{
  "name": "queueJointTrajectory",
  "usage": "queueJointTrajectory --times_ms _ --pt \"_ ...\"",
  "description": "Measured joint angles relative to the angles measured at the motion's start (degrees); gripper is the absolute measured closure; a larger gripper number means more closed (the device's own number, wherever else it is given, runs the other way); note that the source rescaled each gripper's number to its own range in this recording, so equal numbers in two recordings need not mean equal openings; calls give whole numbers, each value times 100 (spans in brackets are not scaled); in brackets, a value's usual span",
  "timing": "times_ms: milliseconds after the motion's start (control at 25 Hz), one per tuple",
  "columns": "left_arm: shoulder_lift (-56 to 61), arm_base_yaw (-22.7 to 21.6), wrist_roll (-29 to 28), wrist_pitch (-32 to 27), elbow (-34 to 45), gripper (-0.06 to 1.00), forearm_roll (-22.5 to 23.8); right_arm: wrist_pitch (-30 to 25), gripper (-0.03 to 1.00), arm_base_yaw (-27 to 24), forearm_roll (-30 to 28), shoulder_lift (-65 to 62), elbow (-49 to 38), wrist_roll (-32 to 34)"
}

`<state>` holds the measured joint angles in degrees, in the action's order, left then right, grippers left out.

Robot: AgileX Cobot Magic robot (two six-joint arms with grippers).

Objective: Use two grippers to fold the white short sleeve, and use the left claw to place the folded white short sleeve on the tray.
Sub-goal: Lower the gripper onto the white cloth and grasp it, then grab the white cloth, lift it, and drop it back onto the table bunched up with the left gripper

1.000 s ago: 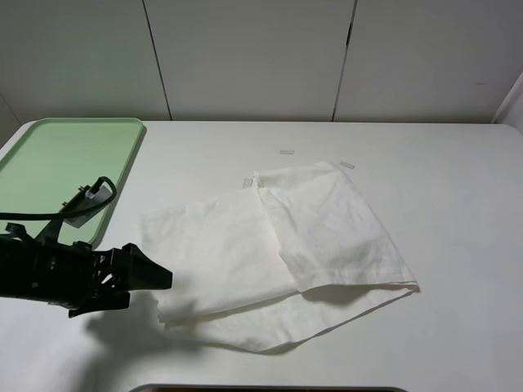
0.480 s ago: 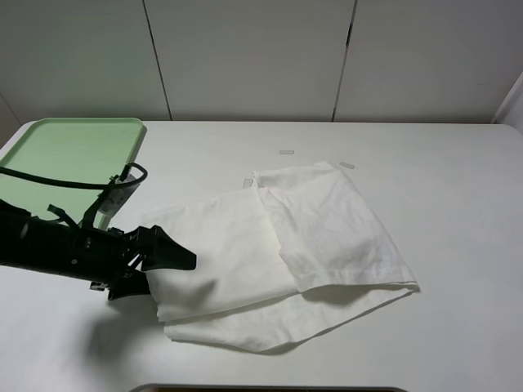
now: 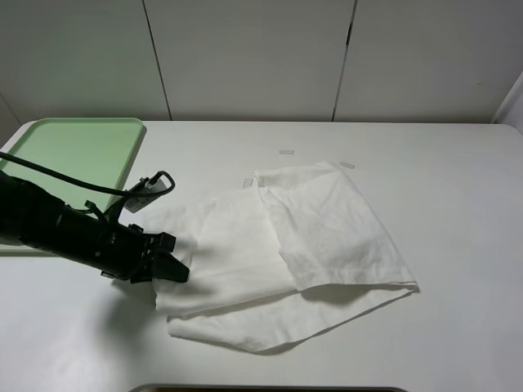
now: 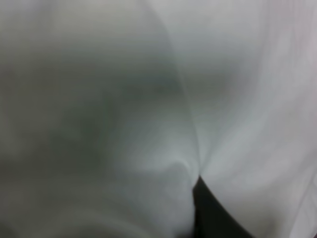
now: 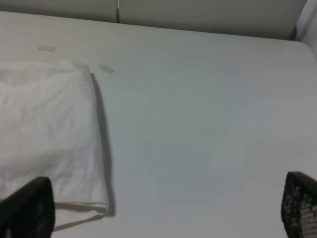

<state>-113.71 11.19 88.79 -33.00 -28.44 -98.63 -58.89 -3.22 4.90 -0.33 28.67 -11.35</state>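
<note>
The white short sleeve [image 3: 278, 245] lies folded and wrinkled on the white table, right of centre. The light green tray [image 3: 49, 155] sits at the back left. My left gripper [image 3: 170, 261] is at the shirt's left edge, low on the table, and its jaws are nearly closed on the cloth. The left wrist view is filled with blurred white cloth [image 4: 99, 99], with one dark fingertip [image 4: 213, 213] showing. My right gripper [image 5: 163, 218] is open and empty, with the shirt's right edge [image 5: 44, 124] beside it. The right gripper is out of the exterior view.
Small pale tape strips [image 3: 286, 152] [image 3: 347, 165] lie on the table behind the shirt; they also show in the right wrist view [image 5: 106, 69]. A dark edge [image 3: 270, 389] runs along the table's front. Wall panels stand behind the table.
My left arm has moved right and away from the front edge, from beside the shirt to its left edge. The shirt's left edge has shifted slightly. The right view gives no earlier frame.
</note>
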Motion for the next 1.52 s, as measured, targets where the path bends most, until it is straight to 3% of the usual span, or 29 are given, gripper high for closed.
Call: queueJointTrajectory --times_ms 120,240,280,360,480,560,760,840,1000,1160,1200,1240,1360,1520 --pt "74 12 -153 92 -127 90 306 0 -3 0 0 0 0 0" --pt "512 -29 -1530 486 -445 91 1625 0 -3 0 0 0 0 0" --pt "694 -131 -2254 515 -601 91 2355 0 -3 0 0 0 0 0" --pt "763 -174 -2492 514 -652 91 2594 0 -3 0 0 0 0 0" --pt "913 -256 -3264 514 -833 91 3460 0 -3 0 0 0 0 0" --pt "1204 -319 -5397 273 -1399 91 5693 0 -3 0 0 0 0 0" --pt "1411 -319 -6961 -282 -2108 91 7645 0 -3 0 0 0 0 0" --pt "1498 -319 -7317 -411 -2373 91 8059 0 -3 0 0 0 0 0" --pt "1575 -291 -7514 -463 -2652 91 8176 0 -3 0 0 0 0 0" --pt "1583 -99 -7375 -471 -2691 91 7952 0 -3 0 0 0 0 0" --pt "1583 139 -7010 -489 -2691 91 7503 0 -3 0 0 0 0 0" --pt "1583 139 -7010 -489 -2691 91 7503 0 -3 0 0 0 0 0" --pt "1583 448 -6565 -384 -2691 91 6875 0 -3 0 0 0 0 0" --pt "1583 1092 -5532 60 -2691 91 5587 0 -3 0 0 0 0 0"
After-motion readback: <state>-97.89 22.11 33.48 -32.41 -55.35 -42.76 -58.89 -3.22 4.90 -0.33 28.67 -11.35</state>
